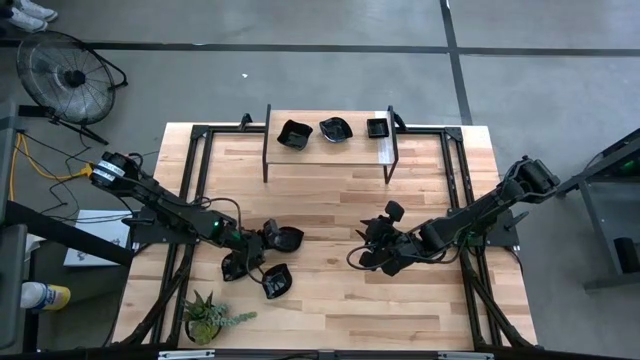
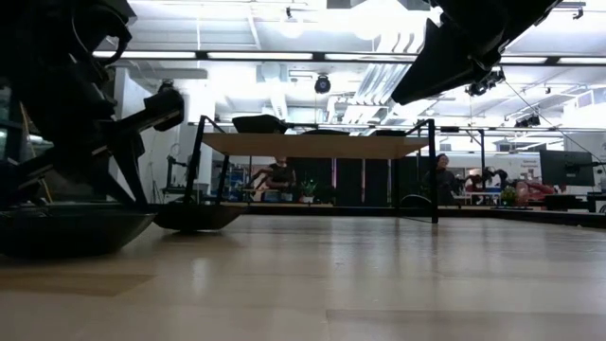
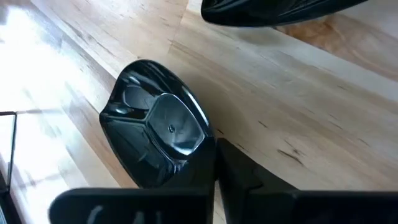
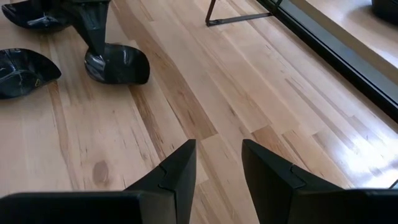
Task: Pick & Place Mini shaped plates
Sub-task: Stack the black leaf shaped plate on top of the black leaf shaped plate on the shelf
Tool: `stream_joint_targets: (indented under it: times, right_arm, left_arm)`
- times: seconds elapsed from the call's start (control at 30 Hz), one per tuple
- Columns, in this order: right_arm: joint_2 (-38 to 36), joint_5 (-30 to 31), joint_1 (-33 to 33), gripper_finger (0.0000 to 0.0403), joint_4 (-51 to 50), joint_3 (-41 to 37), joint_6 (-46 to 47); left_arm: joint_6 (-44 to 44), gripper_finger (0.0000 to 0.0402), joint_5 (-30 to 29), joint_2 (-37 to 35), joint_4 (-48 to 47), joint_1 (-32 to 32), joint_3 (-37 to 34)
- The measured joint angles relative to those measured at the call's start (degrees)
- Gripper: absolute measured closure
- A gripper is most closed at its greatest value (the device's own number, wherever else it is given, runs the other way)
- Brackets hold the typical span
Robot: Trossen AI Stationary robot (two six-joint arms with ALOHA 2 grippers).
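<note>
The left gripper [image 1: 262,243] has pinched a mini plate [image 3: 158,134] by its rim, ready to lift; the right gripper [image 4: 217,165] waits half-open, empty.

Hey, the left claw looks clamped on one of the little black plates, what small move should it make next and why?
Probably a short straight lift. The left claw is shut on the rim of a black plate that seems to sit on the table, with two more plates close beside it. Rising first should clear those before carrying toward the shelf, which already holds three plates. The right claw waits open over bare wood.
</note>
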Motion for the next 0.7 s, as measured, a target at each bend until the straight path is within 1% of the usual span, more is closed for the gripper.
stream_joint_targets:
  times: [0.4, 0.47, 0.57, 0.7]
  right_arm:
    - [0.0, -1.6, 0.0, 0.0279, 0.0, 0.0, 0.0]
    - [0.0, -1.8, 0.0, 0.0279, 0.2, 0.0, 0.0]
    - [0.0, -2.1, 0.0, 0.0279, 1.5, 0.0, -0.3]
    - [0.0, -3.2, 0.0, 0.0279, 4.9, 0.0, -4.2]
  left_arm:
    - [0.0, 0.0400, -0.5, 0.0, 0.3, 0.0, 0.1]
    - [0.0, 0.0400, -0.7, 0.0, -0.2, 0.0, 1.2]
    - [0.4, 0.0401, -2.8, 0.0, -0.3, 0.0, 3.8]
    - [4.3, 0.0401, -4.5, 0.0, -0.5, 0.0, 7.1]
